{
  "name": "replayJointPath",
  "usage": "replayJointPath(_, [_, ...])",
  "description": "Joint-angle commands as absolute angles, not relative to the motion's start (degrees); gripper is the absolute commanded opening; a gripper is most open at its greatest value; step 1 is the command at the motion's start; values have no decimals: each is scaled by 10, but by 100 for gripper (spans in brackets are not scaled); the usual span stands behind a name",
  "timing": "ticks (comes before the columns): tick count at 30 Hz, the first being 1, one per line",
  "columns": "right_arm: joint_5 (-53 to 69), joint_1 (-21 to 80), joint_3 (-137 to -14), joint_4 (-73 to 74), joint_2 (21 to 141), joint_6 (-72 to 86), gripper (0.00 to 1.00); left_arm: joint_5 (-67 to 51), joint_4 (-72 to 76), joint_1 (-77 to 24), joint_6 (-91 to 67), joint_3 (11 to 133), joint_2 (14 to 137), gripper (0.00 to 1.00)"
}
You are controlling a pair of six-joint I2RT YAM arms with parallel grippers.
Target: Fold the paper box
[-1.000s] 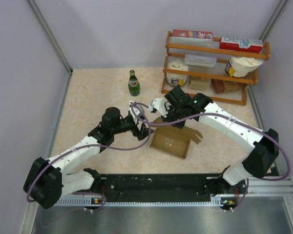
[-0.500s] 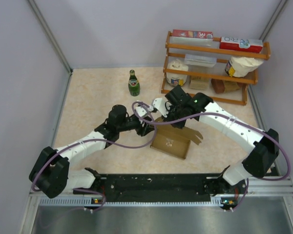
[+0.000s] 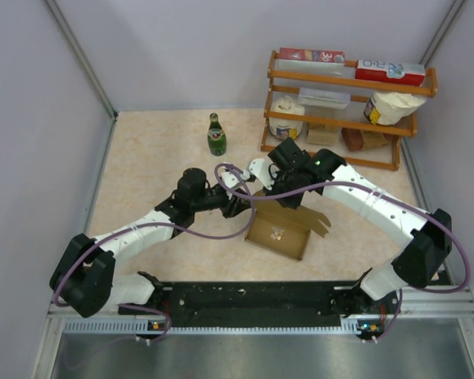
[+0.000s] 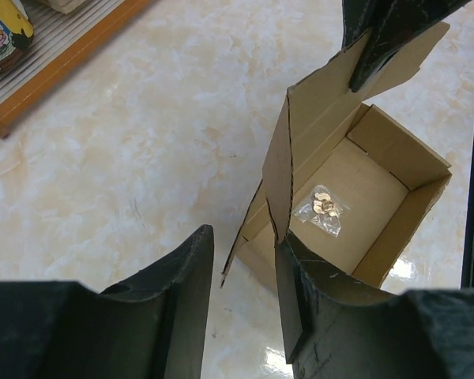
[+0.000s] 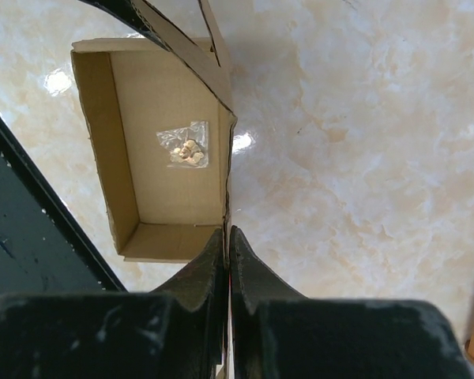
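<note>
Left claw point(image 4: 242, 243), right claw point(image 5: 227, 234), one box point(image 3: 294, 229)

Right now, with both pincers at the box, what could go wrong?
The right pincer is shut on a wall of the paper box; pulling hard could crease or tear it.
The left pincer stands open around the side flap, close to one finger; the flap may slip out.
The small bag lies loose inside; tilting could spill it.
</note>
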State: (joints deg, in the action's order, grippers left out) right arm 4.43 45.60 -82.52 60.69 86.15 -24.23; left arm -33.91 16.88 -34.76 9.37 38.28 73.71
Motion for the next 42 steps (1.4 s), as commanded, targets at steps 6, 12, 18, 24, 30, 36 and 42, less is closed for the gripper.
replayJointPath(6, [74,468,-853,595,853,-254,0,-324,194,-359,100,398,745,58])
replayJointPath(12, [75,468,-856,598,854,-252,0,-321,204,-359,100,397,744,62])
replayJointPath(18, [83,468,-860,598,852,-250,0,-340,250,-359,76,385,766,56])
replayJointPath(24, [83,468,-860,598,852,-249,0,-344,265,-359,65,378,769,39])
replayJointPath(30, [82,468,-863,599,859,-240,0,-350,255,-359,58,378,769,16])
replayJointPath(36, [74,468,-866,598,861,-233,0,-356,250,-359,52,374,772,5])
replayJointPath(42, [52,467,-870,598,863,-215,13,-352,238,-359,47,374,770,0])
